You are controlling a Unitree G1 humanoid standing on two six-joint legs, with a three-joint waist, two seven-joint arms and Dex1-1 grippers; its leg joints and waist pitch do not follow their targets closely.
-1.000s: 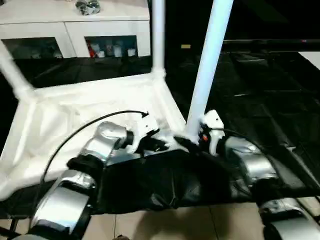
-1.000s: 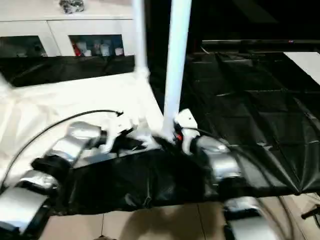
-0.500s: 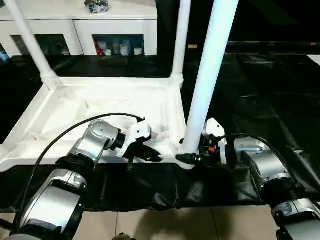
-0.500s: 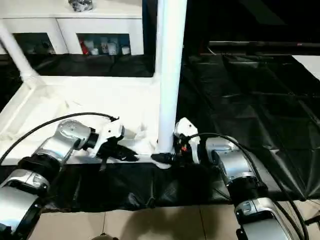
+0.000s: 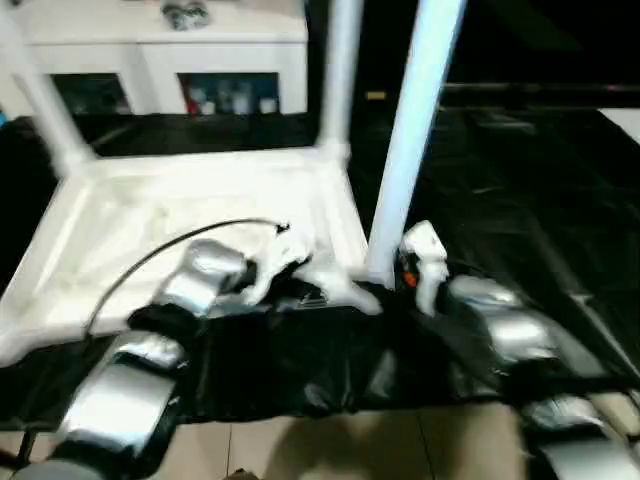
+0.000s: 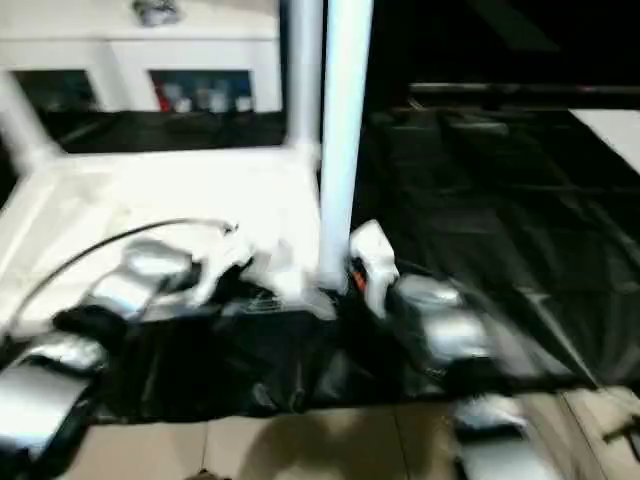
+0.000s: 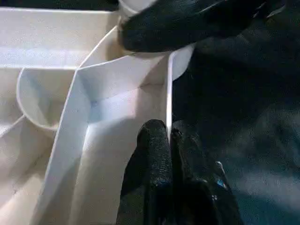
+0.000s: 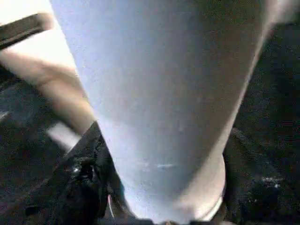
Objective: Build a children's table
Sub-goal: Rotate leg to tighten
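Note:
The children's table lies upside down: its white ribbed tabletop [image 5: 200, 200] rests on a black sheet, and white legs stand in its corner sockets. My left gripper [image 7: 168, 129] is shut on the thin rim of the tabletop near the front right corner, and it also shows at the front edge [image 5: 310, 295]. My right gripper [image 5: 385, 280] sits at the foot of the nearest leg [image 5: 405, 150], which stands close between its fingers [image 8: 86, 173]. One black finger [image 7: 187, 23] hugs that leg's base at the socket. Two more legs [image 5: 340, 70] [image 5: 40, 110] rise at the back corners.
A white cabinet [image 5: 150, 50] with glass doors stands behind the table. The black sheet [image 5: 520, 180] spreads far to the right. Pale floor tiles [image 5: 330, 450] show at the front, below my forearms.
The head camera shows nearly the same view, only blurred. My right gripper's fingers have drawn in around the nearest leg's base. The left gripper keeps its pinch on the rim.

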